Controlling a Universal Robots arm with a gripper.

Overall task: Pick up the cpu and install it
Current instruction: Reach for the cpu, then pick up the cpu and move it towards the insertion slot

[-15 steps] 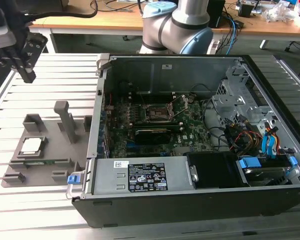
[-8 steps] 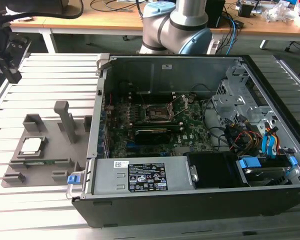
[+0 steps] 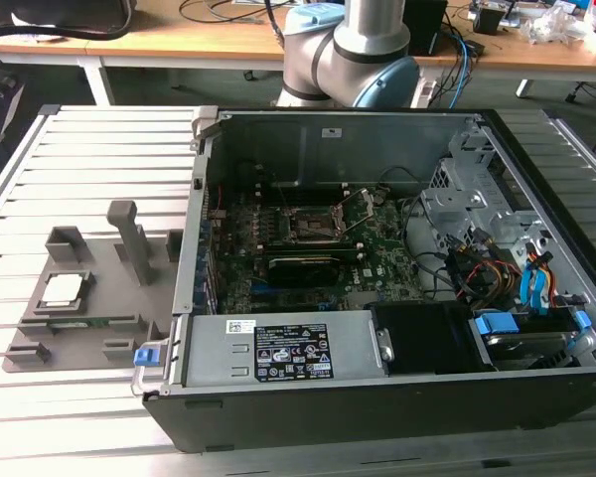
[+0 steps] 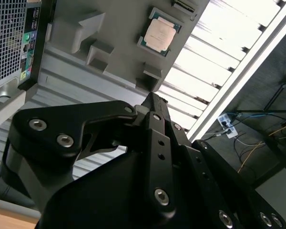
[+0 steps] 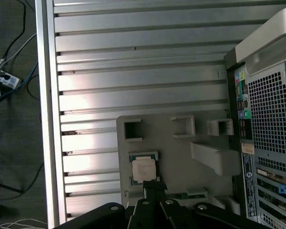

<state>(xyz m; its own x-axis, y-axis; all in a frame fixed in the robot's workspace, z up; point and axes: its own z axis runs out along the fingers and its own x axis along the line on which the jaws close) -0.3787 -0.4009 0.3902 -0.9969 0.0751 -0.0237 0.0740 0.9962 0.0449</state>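
Silvery-grey with a pale rim, the cpu (image 3: 63,289) lies flat in a square recess of a grey holder plate (image 3: 114,298). We see that plate resting on the slatted metal table (image 3: 99,139), just beside the open computer case (image 3: 397,412) and on the exterior view's left of it. Inside the case, on the green motherboard (image 3: 382,260), we make out the black socket frame (image 3: 311,225), with a long dark card (image 3: 303,266) just next to it. The cpu is well apart from that socket and outside the case altogether. The robot arm (image 3: 363,40) rises behind the case's far wall. In the first wrist view the gripper (image 5: 150,185) hangs over the holder plate with its black fingers drawn together to a single narrow tip, and we see nothing between them. That tip points close to one edge of the cpu, but it is well above the chip and does not touch it. In both wrist views the cpu's metal top is fully exposed, and grey blocks stand upright on the plate around it.
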